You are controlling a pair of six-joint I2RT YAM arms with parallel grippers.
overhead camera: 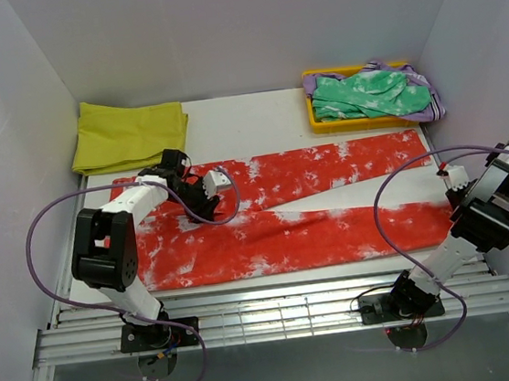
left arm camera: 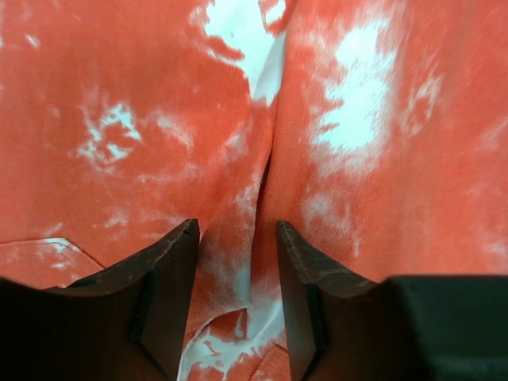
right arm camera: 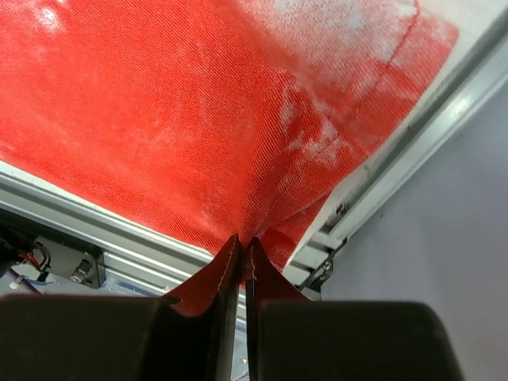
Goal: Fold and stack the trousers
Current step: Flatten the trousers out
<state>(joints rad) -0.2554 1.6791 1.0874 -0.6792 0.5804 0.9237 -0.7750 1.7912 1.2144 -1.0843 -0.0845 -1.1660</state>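
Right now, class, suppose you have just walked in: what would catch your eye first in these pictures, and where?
The red-orange trousers with white blotches, spread flat across the middle of the table, dominate. The right end effector is shut on a leg end by the table's right edge, while the left end effector straddles a ridge of fabric toward their left end, jaws apart.

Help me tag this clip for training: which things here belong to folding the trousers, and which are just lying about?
In the job:
- trousers, spread out flat
- left gripper, open over a ridge of the fabric
- right gripper, pinching the fabric near a leg end

Lying about:
- yellow cloth, folded, far left
- green garment, in the yellow tray, far right
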